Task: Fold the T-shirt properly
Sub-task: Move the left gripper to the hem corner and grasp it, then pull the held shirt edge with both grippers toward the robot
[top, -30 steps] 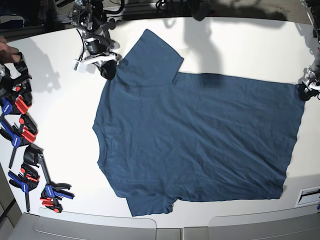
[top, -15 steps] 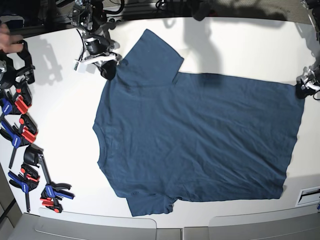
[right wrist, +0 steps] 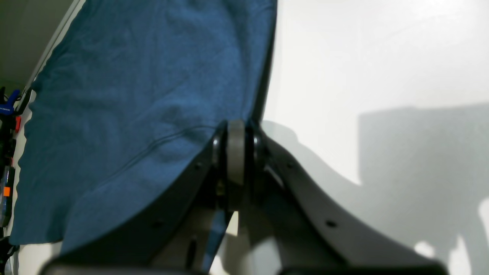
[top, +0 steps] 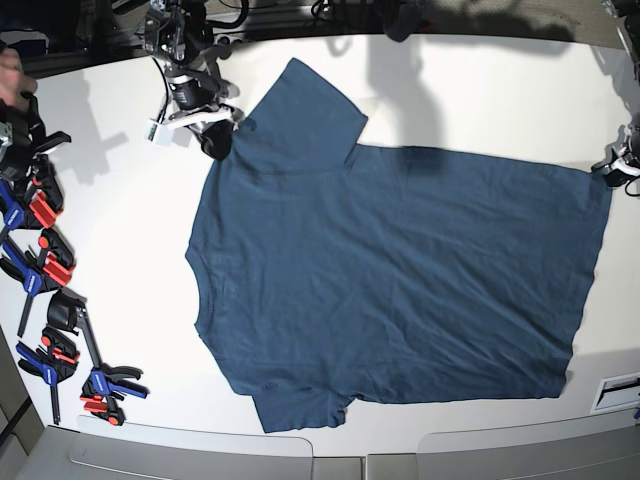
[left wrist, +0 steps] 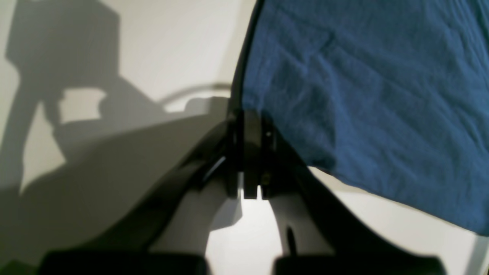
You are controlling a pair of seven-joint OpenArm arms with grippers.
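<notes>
T-shirt (top: 400, 280): navy, spread flat on the white table (top: 120, 200), neck toward the clamps, a bit wrinkly
Left gripper (top: 617, 168): jaws pressed together, pinching the hem corner at the far edge
Right gripper (top: 213, 135): also clamped tight, biting the cloth at the shoulder by the sleeve
Clamps (top: 50, 310): blue-and-red bunch along the table's side, well apart from the shirt

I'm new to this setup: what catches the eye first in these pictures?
The T-shirt lies spread flat across the white table. A tool pinches it at each far end: right tool by the shoulder, left tool at a hem corner. Blue-and-red clamps line the table's edge.
</notes>
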